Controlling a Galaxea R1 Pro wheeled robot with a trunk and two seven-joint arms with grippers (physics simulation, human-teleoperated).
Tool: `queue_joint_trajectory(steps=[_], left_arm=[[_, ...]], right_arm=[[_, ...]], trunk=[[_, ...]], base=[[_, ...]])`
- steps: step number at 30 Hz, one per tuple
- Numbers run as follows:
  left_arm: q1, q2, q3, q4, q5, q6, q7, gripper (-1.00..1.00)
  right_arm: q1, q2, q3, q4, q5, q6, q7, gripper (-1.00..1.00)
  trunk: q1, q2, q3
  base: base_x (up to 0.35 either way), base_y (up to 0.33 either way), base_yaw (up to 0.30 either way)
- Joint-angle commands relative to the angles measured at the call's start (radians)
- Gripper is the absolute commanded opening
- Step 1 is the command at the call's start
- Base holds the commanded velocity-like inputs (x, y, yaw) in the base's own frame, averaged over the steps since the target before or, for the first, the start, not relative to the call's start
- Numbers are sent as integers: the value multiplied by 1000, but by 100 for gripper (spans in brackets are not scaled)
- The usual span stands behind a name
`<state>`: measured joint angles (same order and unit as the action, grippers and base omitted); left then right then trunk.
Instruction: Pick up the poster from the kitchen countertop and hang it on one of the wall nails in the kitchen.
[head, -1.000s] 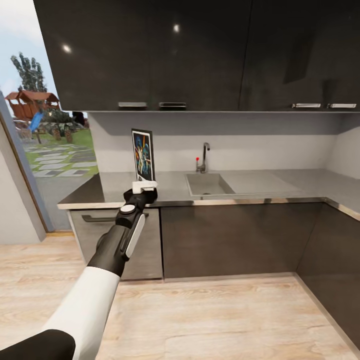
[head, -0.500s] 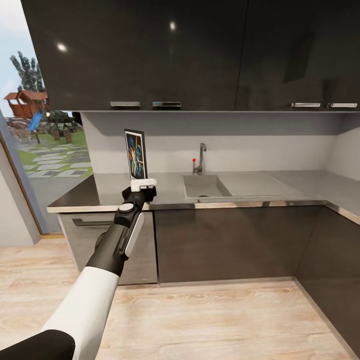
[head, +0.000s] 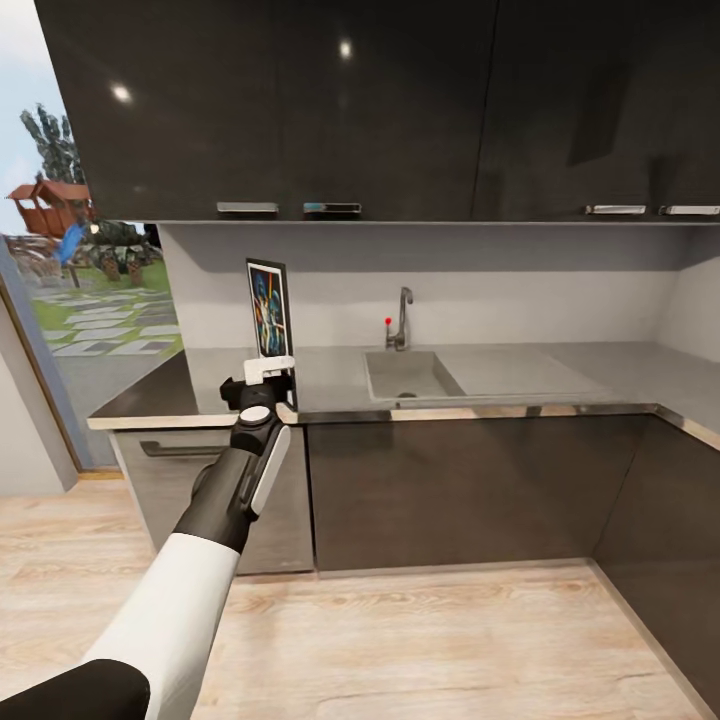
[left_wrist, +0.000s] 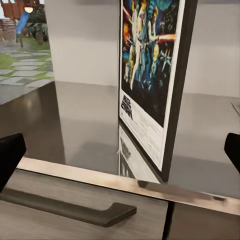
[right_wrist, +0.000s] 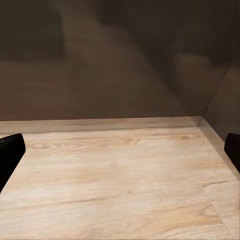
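Poster (head: 269, 309) stands upright on the kitchen countertop (head: 520, 368), near its front edge, long axis vertical, its printed face turned at a slant to me. My left gripper (head: 258, 381) sits straight in front of it at counter height, fingers spread wide and empty. My right gripper, also spread and empty, faces the floor (right_wrist: 120, 180), so I judge the left nearer.

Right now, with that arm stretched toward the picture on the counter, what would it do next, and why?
Probably ease the left gripper forward around the poster. Its fingers are spread wide, and the poster stands upright between and beyond them, near the countertop's front edge, not yet gripped.
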<state>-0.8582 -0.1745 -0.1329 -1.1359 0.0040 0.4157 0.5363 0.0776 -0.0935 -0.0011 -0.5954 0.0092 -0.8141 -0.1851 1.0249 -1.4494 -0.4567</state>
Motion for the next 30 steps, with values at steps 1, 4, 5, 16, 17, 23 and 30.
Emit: queue_joint_trajectory(steps=[1, 4, 5, 16, 17, 23, 30], left_arm=[[-1, 0, -2, -1, 0, 6, 6, 100], [-1, 0, -4, -1, 0, 7, 9, 100], [-1, 0, -4, -1, 0, 7, 9, 100], [-1, 0, -5, -1, 0, 8, 10, 100], [-1, 0, -5, -1, 0, 8, 10, 100], [-1, 0, -5, -2, -1, 8, 11, 100], [-1, 0, -5, -2, -1, 9, 14, 100]], right_arm=[[0, 0, 0, -1, 1, 0, -2, 100], [0, 1, 0, 6, 1, 0, -2, 100], [0, 1, 0, 6, 1, 0, -2, 100], [1, 1, 0, 8, 0, 0, -2, 100], [1, 1, 0, 8, 0, 0, -2, 100], [1, 1, 1, 8, 1, 0, -2, 100], [1, 1, 1, 8, 1, 0, -2, 100]], trunk=[[0, -1, -1], [0, -1, -1], [0, -1, -1], [0, -1, -1], [0, -1, -1], [0, -1, -1], [0, -1, -1]], base=[[16, -47, 0], [62, -171, 0], [89, -196, 0], [76, -103, 0], [179, -171, 0], [64, -58, 0], [203, -6, 0]])
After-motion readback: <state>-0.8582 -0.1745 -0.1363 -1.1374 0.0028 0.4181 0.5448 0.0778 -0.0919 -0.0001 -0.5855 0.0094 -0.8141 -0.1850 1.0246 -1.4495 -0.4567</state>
